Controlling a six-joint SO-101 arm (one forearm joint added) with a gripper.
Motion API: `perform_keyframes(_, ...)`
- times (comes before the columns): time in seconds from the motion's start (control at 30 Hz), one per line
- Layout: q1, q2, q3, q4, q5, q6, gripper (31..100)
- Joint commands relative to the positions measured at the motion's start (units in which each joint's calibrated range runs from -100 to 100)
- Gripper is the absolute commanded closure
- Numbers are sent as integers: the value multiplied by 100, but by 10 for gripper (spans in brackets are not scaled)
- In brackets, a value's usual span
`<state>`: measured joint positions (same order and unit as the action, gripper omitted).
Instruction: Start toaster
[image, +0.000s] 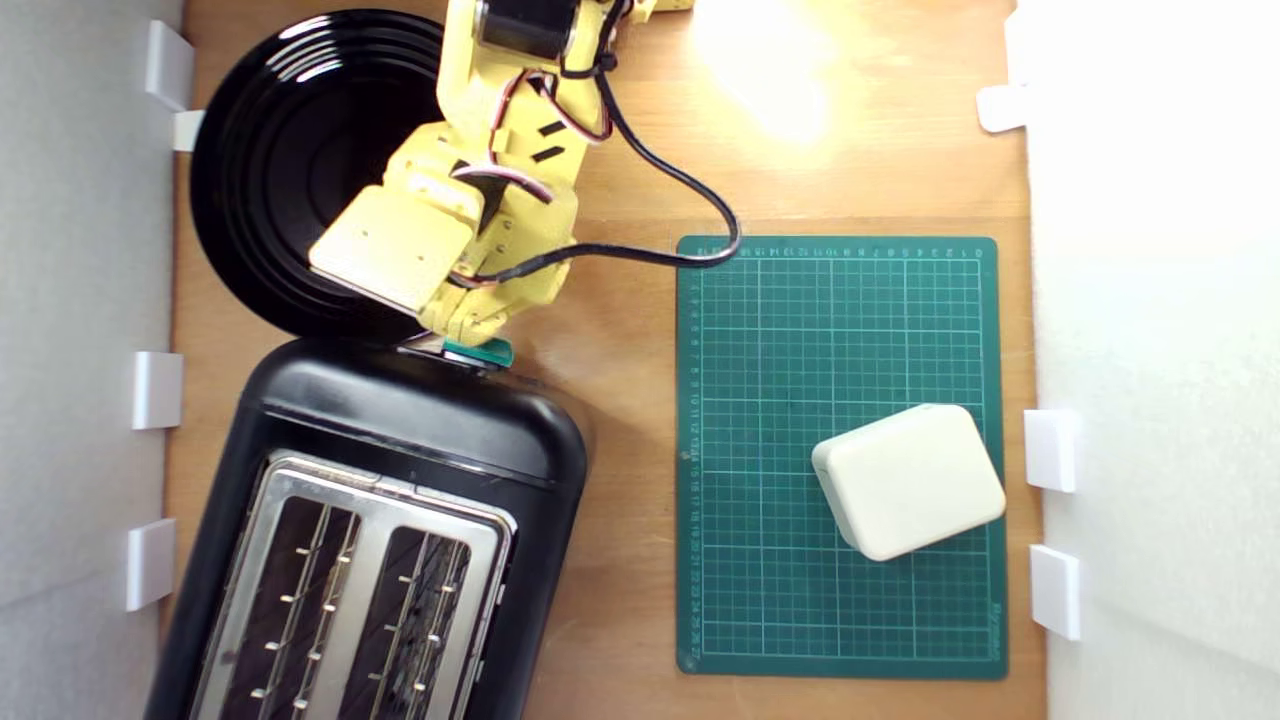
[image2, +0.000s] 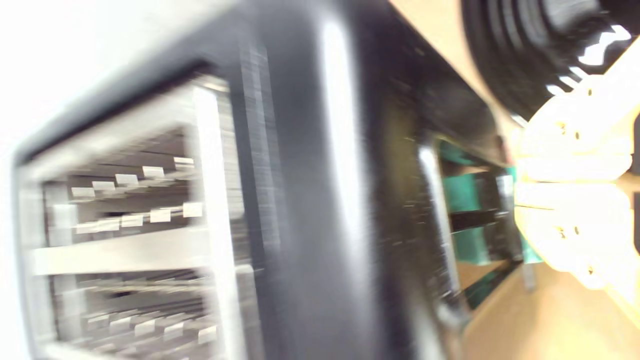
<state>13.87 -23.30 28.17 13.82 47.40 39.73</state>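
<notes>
The glossy black toaster (image: 400, 430) stands at the exterior view's lower left, its silver top and two empty slots facing up. Its small teal-green lever (image: 482, 352) sticks out of the end nearest the yellow arm. My gripper (image: 465, 328) points down right over that lever, and the wrist hides its tips from above. The wrist view is blurred by motion. It shows the toaster (image2: 310, 200), the lever (image2: 462, 197) and my gripper (image2: 520, 182) with its two yellow fingers (image2: 570, 145) closed together against the lever's outer end.
A round black plate (image: 290, 150) lies behind the toaster, partly under the arm. A green cutting mat (image: 840, 330) with a cream rounded box (image: 910, 480) sits at the exterior view's right. A black cable (image: 690, 190) loops from the arm to the mat's corner. White walls line both sides.
</notes>
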Motion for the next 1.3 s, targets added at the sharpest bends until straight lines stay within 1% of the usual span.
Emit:
perform_keyframes(0.0, -22, -776, -423, -31, 26, 62, 989)
perform_keyframes(0.07, -54, -1067, -405, -40, 78, 56, 989)
perform_keyframes(0.2, -284, -1775, -232, -59, 574, 9, 989)
perform_keyframes(0.33, -498, -2632, 140, -40, 857, -332, 989)
perform_keyframes(0.4, -689, -3090, 531, 35, 951, -468, 989)
perform_keyframes(0.47, -784, -3523, 967, 44, 994, -578, 989)
perform_keyframes(0.57, -784, -4106, 1522, 44, 985, -835, 989)
perform_keyframes(0.67, -792, -4639, 2158, 35, 985, -945, 989)
perform_keyframes(0.77, -792, -5172, 2866, -40, 985, -945, 989)
perform_keyframes(0.97, -784, -6321, 4266, -59, 977, -955, 989)
perform_keyframes(1.17, -768, -7345, 5329, -50, 985, -955, 989)
perform_keyframes(1.27, -752, -7578, 5765, -59, 985, -955, 989)
